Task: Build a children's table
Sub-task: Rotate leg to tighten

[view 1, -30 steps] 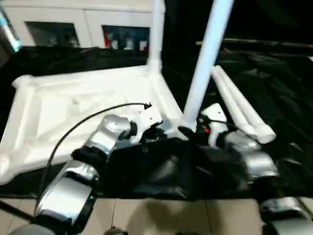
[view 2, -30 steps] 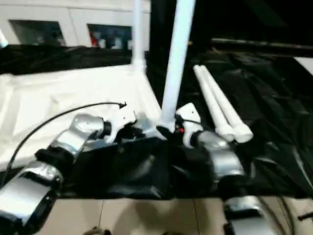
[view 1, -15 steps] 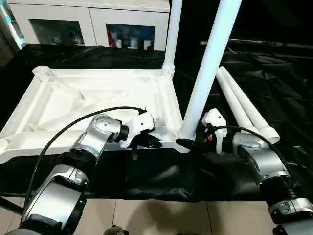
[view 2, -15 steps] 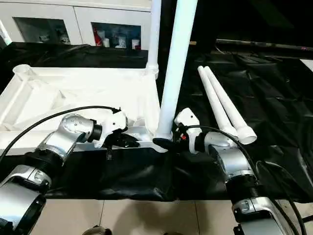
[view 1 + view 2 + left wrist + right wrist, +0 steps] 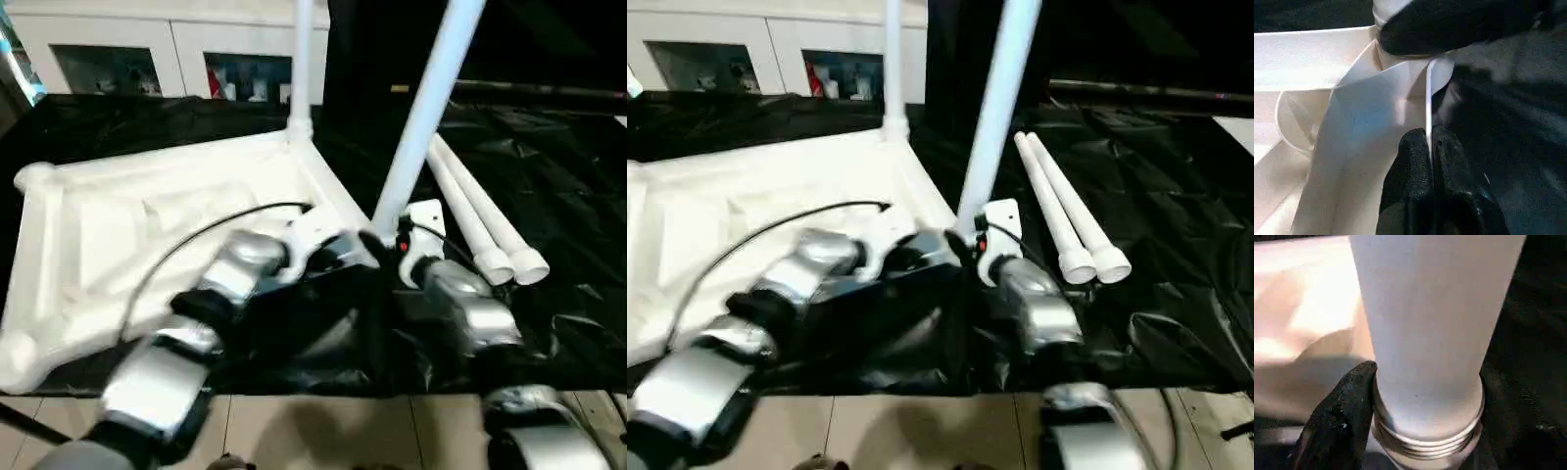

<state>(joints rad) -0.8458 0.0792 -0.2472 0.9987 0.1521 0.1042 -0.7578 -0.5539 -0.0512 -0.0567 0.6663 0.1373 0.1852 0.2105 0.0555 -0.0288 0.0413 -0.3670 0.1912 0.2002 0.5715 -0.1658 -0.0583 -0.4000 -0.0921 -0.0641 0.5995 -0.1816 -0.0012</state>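
Two end effectors on one corner. R end effector (image 5: 1418, 431) brackets the threaded base of the leg (image 5: 426, 108), fingers (image 5: 1342, 411) set wide around it, at the near-right socket. L end effector (image 5: 1429, 161) pinches the thin rim of the tabletop (image 5: 147, 235), nearly closed. Tabletop lies underside-up on the black worktop (image 5: 549, 196); far-corner leg (image 5: 300, 59) stands, two spare legs (image 5: 480, 215) lie to my right. Judged light, stiff, smooth hollow plastic, prob slippery: grip low by the threads, brace at the rim.
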